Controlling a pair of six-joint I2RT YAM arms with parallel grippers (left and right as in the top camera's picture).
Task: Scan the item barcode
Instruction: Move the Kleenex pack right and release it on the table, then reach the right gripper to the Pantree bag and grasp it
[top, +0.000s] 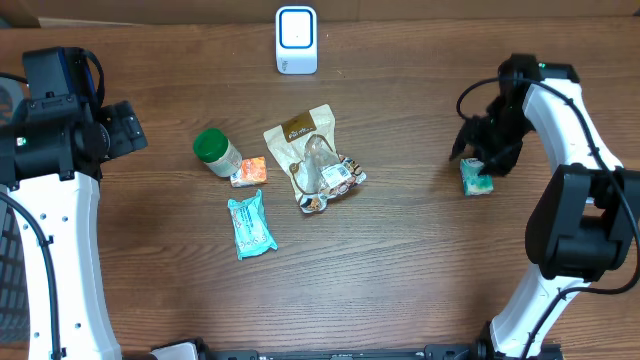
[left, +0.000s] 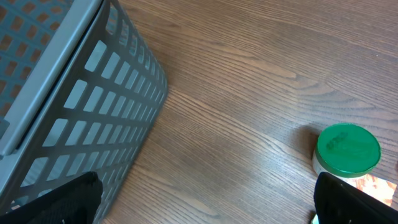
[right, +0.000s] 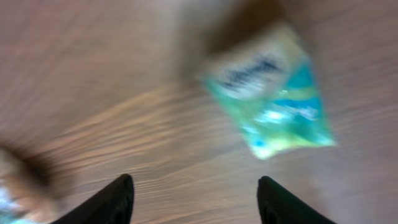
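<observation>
The right end effector (right: 193, 186) stood open and empty above the green packet (right: 273, 93), toward the counter's right edge. Closing crooked could knock the packet away.

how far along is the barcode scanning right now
Looks done: one small teal packet lies alone on the right, likely set aside. In hand: nothing; the right gripper above it and the left gripper are both open and empty. Left: at least the green-lidded jar, brown pouch and long teal pack, grouped near the scanner.
</observation>
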